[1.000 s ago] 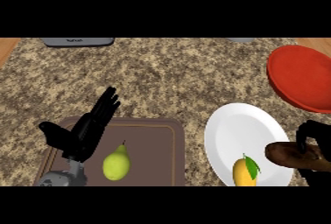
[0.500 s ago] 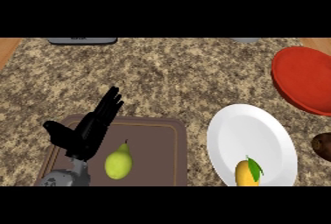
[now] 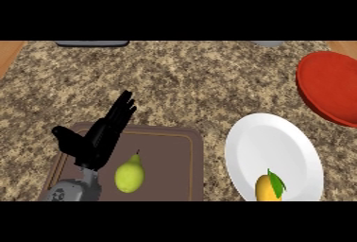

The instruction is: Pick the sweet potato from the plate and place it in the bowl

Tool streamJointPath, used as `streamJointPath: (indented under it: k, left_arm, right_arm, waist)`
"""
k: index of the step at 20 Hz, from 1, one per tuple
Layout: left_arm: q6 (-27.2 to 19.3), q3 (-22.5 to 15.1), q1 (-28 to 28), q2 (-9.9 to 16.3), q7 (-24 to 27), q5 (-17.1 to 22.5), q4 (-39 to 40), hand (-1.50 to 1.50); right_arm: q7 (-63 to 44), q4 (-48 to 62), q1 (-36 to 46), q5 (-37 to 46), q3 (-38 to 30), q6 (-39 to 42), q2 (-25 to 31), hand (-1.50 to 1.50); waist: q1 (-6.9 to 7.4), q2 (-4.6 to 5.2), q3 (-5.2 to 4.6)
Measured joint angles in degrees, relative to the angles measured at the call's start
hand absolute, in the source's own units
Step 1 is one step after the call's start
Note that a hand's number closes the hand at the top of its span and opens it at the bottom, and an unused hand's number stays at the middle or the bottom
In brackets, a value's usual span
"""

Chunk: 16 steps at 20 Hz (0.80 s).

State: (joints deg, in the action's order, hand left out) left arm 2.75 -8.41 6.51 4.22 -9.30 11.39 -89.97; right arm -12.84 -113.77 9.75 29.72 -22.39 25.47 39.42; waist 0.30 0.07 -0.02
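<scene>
The sweet potato isn't anywhere to be seen right now, which is the awkward bit. On the white plate (image 3: 275, 142), lower right of the frame, only a yellow-orange fruit with a green leaf (image 3: 268, 186) is found (looks like a mango, not a sweet potato), standing roughly upright near the plate's bottom rim. So the direction from a robot hand to the task's thing, and its long axis, can't be given from this view.

Only one robot hand is shown: the left robot hand (image 3: 97, 139), at lower left over the brown cutting board (image 3: 171, 165), fingers straight and spread, nothing held. It's resting there, well apart from the plate. The right robot hand isn't in the picture at all, though it would be judged the nearer one to the plate and to the red bowl (image 3: 331, 85) at the upper right edge.

A green pear (image 3: 130, 174) is lying on the cutting board just beside the left robot hand, stem pointing up the frame.

No brands, labels or readable writing can be made out anywhere on the speckled counter (image 3: 195, 80).
</scene>
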Motion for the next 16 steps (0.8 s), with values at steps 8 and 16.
streamJointPath:
  k: [8, 16]
  left_arm:
    - [0.2, 0.1, 1.33, -0.69, -0.18, -0.77, 0.46, 0.0]
    - [1.34, -0.22, 1.36, -0.89, 0.19, -1.01, 0.8, 0.0]
  right_arm:
    - [9.74, 24.61, 12.39, 4.67, 2.48, -8.11, 0.92, 1.5]
    - [19.87, 52.15, 25.33, 15.1, 7.51, -21.01, 1.04, 1.5]
  waist:
    - [0.72, 0.22, 0.03]
    - [1.77, 0.53, 0.08]
